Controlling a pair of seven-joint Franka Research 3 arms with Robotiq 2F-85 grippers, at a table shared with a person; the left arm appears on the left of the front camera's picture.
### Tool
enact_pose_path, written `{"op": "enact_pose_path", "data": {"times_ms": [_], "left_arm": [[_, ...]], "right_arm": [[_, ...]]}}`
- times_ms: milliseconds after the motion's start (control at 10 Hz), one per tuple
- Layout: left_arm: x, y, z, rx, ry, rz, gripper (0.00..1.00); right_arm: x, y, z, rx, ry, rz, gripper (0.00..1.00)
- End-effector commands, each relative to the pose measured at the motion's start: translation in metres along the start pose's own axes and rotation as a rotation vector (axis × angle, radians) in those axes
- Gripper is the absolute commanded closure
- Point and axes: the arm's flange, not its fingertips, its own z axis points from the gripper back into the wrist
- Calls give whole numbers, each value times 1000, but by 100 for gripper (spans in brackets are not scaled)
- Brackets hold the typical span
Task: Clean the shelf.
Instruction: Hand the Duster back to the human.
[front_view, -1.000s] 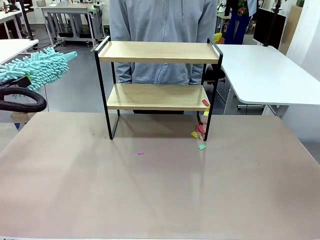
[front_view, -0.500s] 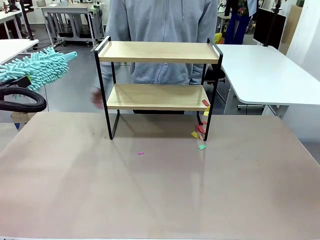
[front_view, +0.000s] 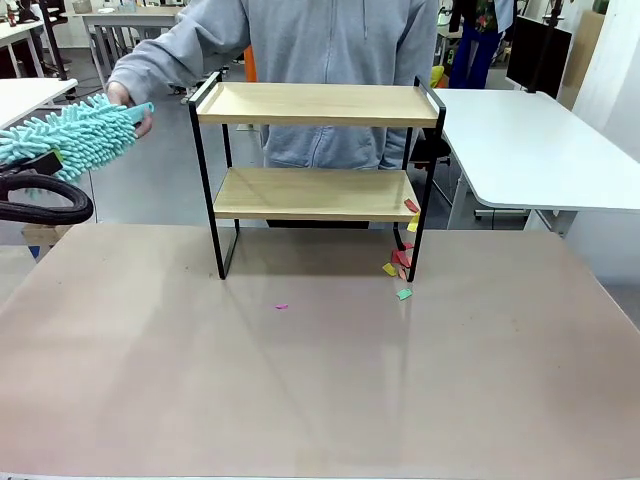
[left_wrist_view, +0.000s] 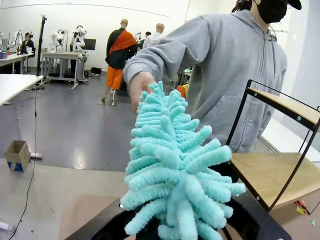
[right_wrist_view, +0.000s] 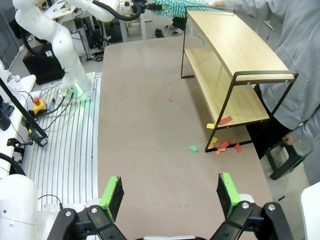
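Shelf (front_view: 316, 165), small two-tier rack with light wood boards on a thin black metal frame, standing upright on the brown tabletop (front_view: 320, 380) at 12 o'clock from the table's middle in the front view, toward the far edge; both boards mostly bare, one red paper scrap (front_view: 411, 205) on the lower board's right end; cluster of red, yellow and green paper scraps (front_view: 398, 265) on the tabletop touching or just beside the front right leg, at about 5 o'clock of the rack; single small pink scrap (front_view: 281, 306) alone on the tabletop at 6 o'clock of the rack's left half; turquoise fluffy microfibre duster (front_view: 68, 135) at 9 o'clock of the rack, level with the top board, apart from it; left gripper (left_wrist_view: 175, 227) clamped tight on the duster's fluffy end, fingers hidden under the fibres in the left wrist view; person's hand (front_view: 128, 105) in a grey hoodie sleeve holding the duster's handle, at 10 o'clock of the rack; right gripper (right_wrist_view: 171, 192) spread wide, green pads (right_wrist_view: 113, 196) well apart, holding nothing, hanging above the tabletop's near side, well clear of the rack.
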Motion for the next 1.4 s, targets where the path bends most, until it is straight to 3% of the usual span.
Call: {"op": "enact_pose_path", "data": {"times_ms": [0, 400, 500, 600, 700, 800, 900, 1300], "left_arm": [[2, 1, 0, -2, -8, -17, 82], [2, 1, 0, -2, -8, -17, 82], [0, 0, 0, -1, 0, 0, 25], [10, -6, 5, 13, -14, 7, 25], [19, -10, 9, 21, -2, 29, 0], [28, -14, 14, 34, -2, 53, 20], [44, -16, 22, 42, -11, 98, 0], [136, -18, 72, 26, -122, 278, 0]], "right_arm": [[2, 1, 2, 0, 0, 4, 0], [2, 1, 2, 0, 0, 4, 0], [2, 1, 2, 0, 0, 4, 0], [2, 1, 2, 0, 0, 4, 0], [2, 1, 2, 0, 0, 4, 0], [2, 1, 2, 0, 0, 4, 0], [2, 1, 2, 0, 0, 4, 0], [2, 1, 2, 0, 0, 4, 0]]}}
